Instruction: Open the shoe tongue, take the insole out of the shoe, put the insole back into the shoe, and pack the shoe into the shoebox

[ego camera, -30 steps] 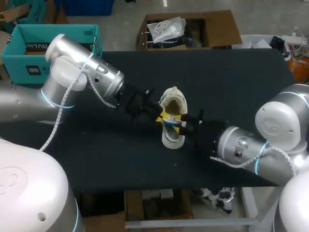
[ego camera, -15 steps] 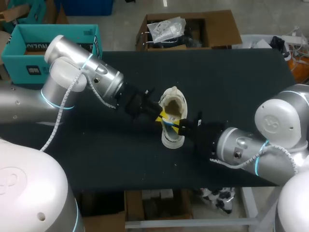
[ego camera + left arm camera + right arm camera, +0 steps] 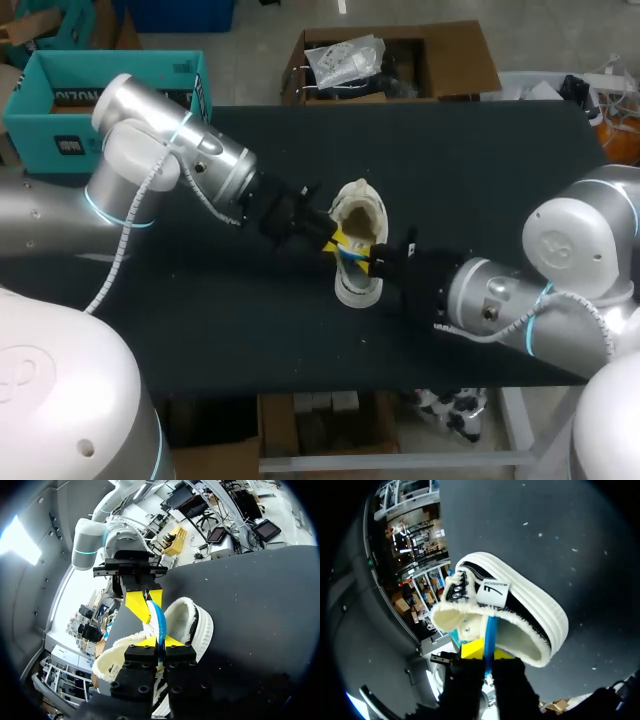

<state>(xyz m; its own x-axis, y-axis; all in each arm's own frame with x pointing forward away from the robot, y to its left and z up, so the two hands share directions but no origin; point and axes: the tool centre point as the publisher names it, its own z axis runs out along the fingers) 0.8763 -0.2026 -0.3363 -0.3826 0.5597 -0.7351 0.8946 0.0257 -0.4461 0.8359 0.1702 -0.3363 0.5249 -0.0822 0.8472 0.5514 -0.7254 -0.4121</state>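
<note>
one shoe (image 3: 357, 288), blue insole (image 3: 159, 622) perhaps, dark table (image 3: 480, 170)

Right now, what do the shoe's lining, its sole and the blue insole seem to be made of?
The lining looks like a cream fleece pile: its rim is fuzzy and matte. The sole is probably white rubber, smooth and moulded in ridges. The insole is a thin blue sheet, perhaps foam, but too little of it shows to be sure.
</note>
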